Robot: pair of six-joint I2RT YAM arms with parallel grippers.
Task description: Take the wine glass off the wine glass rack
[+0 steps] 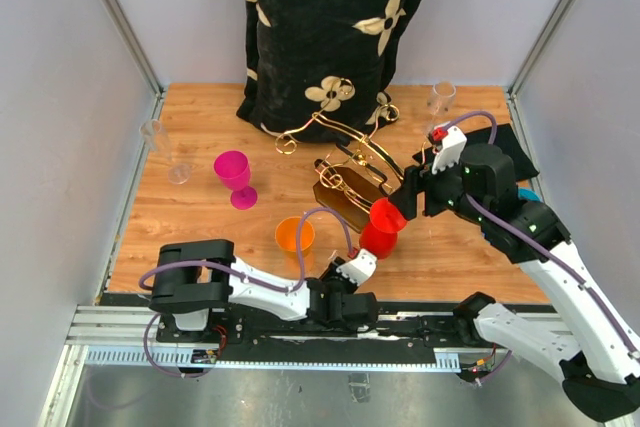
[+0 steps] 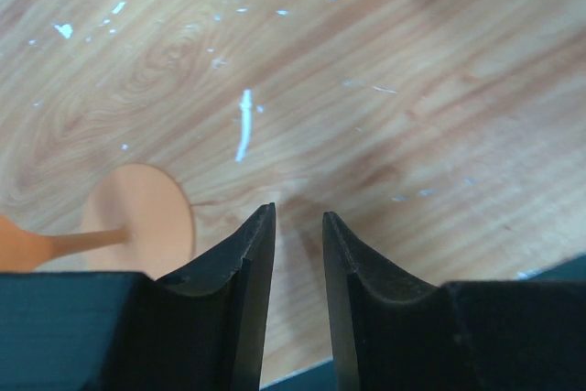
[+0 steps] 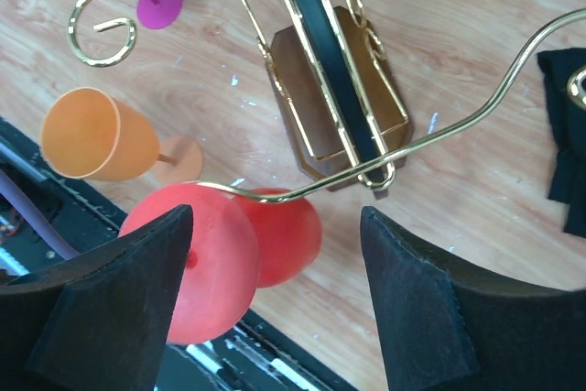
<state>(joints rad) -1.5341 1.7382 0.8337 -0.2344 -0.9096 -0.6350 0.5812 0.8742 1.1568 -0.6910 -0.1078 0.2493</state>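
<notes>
The right gripper [image 3: 275, 212] stands wide, its two black fingers [image 3: 110, 309] spread and holding nothing. Between them, closer to the finger on the left of the wrist view, sits the red wine glass [image 3: 197, 263]. It hangs tipped over at the near end of a gold scroll arm [image 3: 458, 125] of the wine glass rack [image 3: 302, 70]. The wire crosses between its bowl and its foot, so the glass is not yet off the rack. I judge the step in hand to be the approach for the grasp: the jaws bracket the glass but do not appear to press on it. The next move calls for centring the bowl or stem between the fingers and closing gently. The glass should then slide outward along the wire, away from the rack's brown base, until it clears the curled tip. A straight upward pull would probably snag on the wire. The left gripper [image 2: 298, 217] hovers low over the wooden table [image 2: 385, 89] in front of the rack. Its jaws are only a narrow slit apart with nothing in them. The foot of an orange wine glass [image 2: 137, 217] lies just beside its left finger. A magenta wine glass [image 1: 235, 177] stands to the left of the rack, well apart from it. A black flower-patterned cloth [image 1: 320, 17] hangs behind the rack.
</notes>
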